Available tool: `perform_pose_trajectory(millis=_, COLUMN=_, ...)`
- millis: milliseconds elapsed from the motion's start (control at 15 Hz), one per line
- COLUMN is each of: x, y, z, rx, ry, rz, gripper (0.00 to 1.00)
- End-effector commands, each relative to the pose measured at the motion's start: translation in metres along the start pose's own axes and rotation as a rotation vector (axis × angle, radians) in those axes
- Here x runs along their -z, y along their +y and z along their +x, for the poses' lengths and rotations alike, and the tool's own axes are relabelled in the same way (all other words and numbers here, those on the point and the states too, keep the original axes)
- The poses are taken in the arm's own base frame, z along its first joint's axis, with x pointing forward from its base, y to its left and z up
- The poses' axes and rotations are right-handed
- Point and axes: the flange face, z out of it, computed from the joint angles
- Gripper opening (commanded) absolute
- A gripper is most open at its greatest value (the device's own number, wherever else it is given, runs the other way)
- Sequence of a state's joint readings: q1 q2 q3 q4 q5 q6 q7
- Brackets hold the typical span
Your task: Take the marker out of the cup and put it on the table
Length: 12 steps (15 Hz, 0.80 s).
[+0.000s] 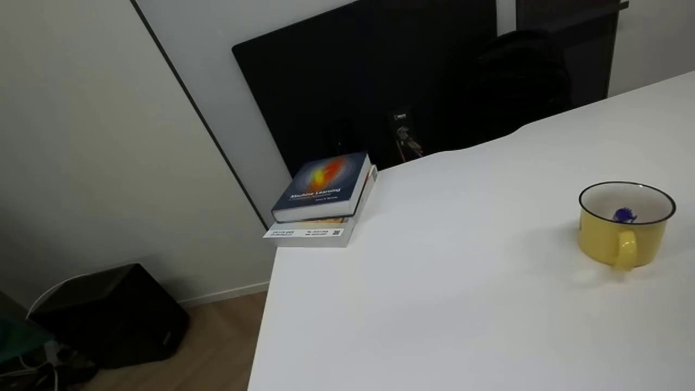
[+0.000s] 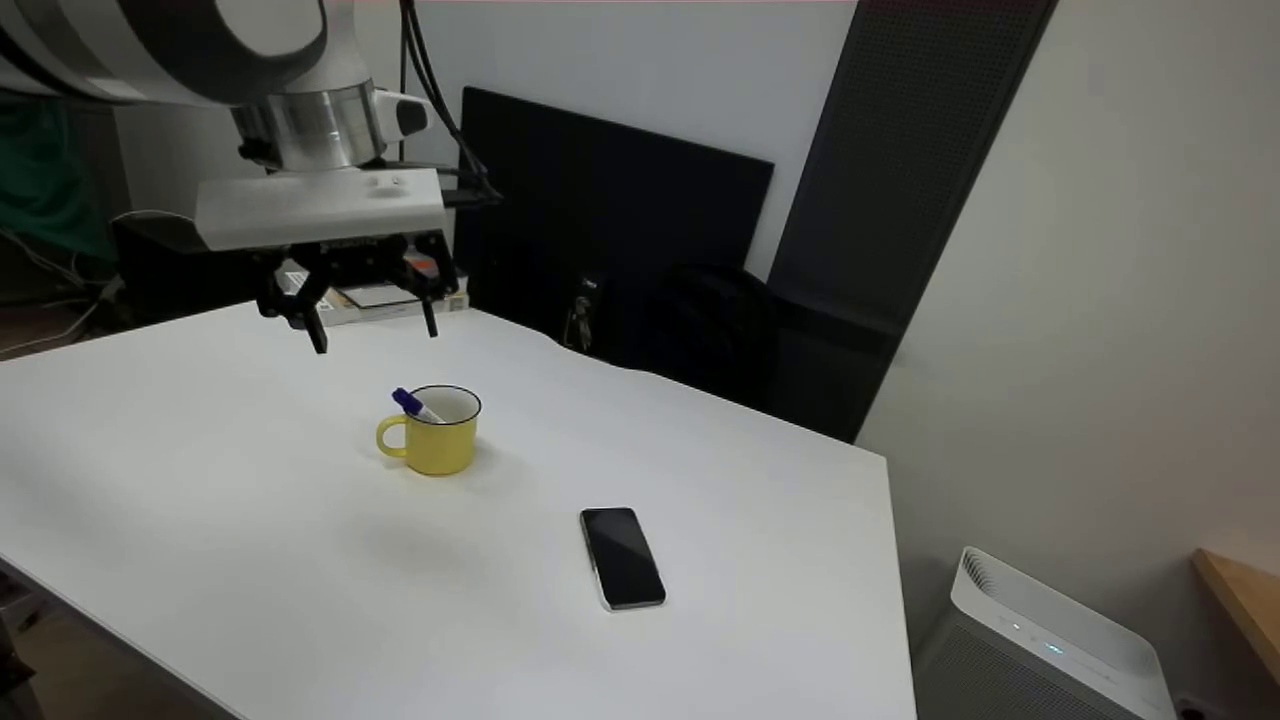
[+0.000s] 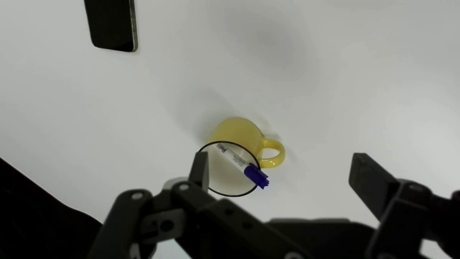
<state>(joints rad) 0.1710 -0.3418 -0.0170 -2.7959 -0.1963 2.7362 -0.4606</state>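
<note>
A yellow cup with a dark rim stands upright on the white table [image 2: 250,540], in both exterior views [image 1: 600,239] [image 2: 443,450] and in the wrist view [image 3: 237,130]. A marker [image 2: 408,402] with a white body and purple cap leans inside it, cap up past the rim on the handle side. The marker also shows in the wrist view [image 3: 235,160], and its cap in an exterior view [image 1: 624,215]. My gripper [image 2: 376,342] is open and empty above the table, higher than the cup. In the wrist view [image 3: 280,167] the left finger overlaps the cup's rim.
A black phone [image 2: 622,558] lies flat on the table, also in the wrist view [image 3: 111,25]. Stacked books [image 1: 320,187] sit at a table corner. A dark panel [image 1: 374,70] and a black backpack [image 1: 518,81] stand behind the table's edge. A white appliance [image 2: 1050,640] stands beside it.
</note>
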Motion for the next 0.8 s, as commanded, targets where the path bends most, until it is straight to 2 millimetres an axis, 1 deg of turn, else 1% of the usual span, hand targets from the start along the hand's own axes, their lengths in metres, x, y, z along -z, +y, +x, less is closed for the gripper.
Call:
perform_pose_trajectory(millis=0, x=-0.002, y=0.0, z=0.001, rx=-0.001, ry=-0.002, rz=0.002, gripper=1.0)
perform_pose_trajectory(millis=333, x=-0.002, y=0.0, z=0.001, rx=-0.002, ry=-0.002, rz=0.002, gripper=1.0)
perform_pose_trajectory(millis=467, x=-0.017, y=0.001, z=0.012, rx=0.039, ry=-0.039, rz=-0.014, gripper=1.0)
perform_pose_trajectory(millis=600, x=-0.027, y=-0.001, z=0.022, rx=0.092, ry=-0.058, rz=-0.033, gripper=1.0)
perform_pose_trajectory(millis=733, x=-0.038, y=-0.009, z=0.031, rx=0.163, ry=-0.075, rz=-0.055, gripper=1.0)
